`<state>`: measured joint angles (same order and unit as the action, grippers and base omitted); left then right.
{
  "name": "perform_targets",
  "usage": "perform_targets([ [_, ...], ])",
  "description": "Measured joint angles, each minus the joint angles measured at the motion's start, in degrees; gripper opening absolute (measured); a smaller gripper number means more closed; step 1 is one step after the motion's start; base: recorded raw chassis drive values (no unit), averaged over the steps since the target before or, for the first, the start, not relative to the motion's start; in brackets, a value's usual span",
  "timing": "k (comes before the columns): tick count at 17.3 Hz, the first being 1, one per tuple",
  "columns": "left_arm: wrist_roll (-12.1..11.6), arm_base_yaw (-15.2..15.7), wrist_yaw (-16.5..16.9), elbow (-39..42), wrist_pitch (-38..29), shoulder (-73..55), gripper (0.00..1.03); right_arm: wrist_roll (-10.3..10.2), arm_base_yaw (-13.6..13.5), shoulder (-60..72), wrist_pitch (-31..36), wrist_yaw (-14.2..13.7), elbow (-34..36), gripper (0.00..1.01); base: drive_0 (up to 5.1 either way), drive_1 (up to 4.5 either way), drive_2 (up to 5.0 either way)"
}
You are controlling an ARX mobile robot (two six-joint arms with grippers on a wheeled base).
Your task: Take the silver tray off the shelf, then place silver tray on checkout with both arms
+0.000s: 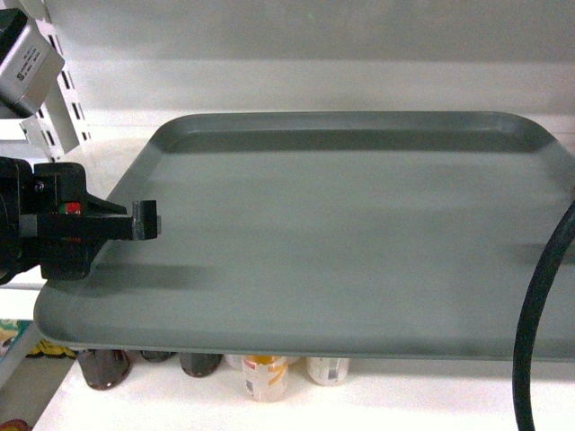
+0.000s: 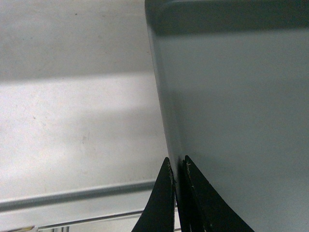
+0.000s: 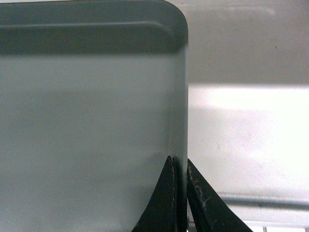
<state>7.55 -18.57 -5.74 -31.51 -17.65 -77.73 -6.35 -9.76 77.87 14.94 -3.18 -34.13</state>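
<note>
Already both tools pinched the tray (image 1: 341,242): left tool (image 2: 177,166) clamped on its left rim, right tool (image 3: 177,164) on its right rim. It seemed lifted above the shelf (image 2: 72,125); next, 2 arms withdraw evenly toward checkout.

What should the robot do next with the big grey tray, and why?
Probably lift it a little and draw it straight back, both arms together. The left gripper pinches the silver tray at its left rim, and the right gripper pinches the right rim, so both sides look held. Most of the tray is over the shelf, its near edge past the front, above some bottles.
</note>
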Motion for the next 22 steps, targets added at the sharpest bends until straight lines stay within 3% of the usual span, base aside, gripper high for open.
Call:
perform_targets([
  [22, 0.0, -0.09, 0.2, -0.11, 0.02, -0.17, 0.03, 0.46, 0.0, -0.09, -0.13, -0.13, -0.26, 0.03, 0.0, -4.06, 4.1],
])
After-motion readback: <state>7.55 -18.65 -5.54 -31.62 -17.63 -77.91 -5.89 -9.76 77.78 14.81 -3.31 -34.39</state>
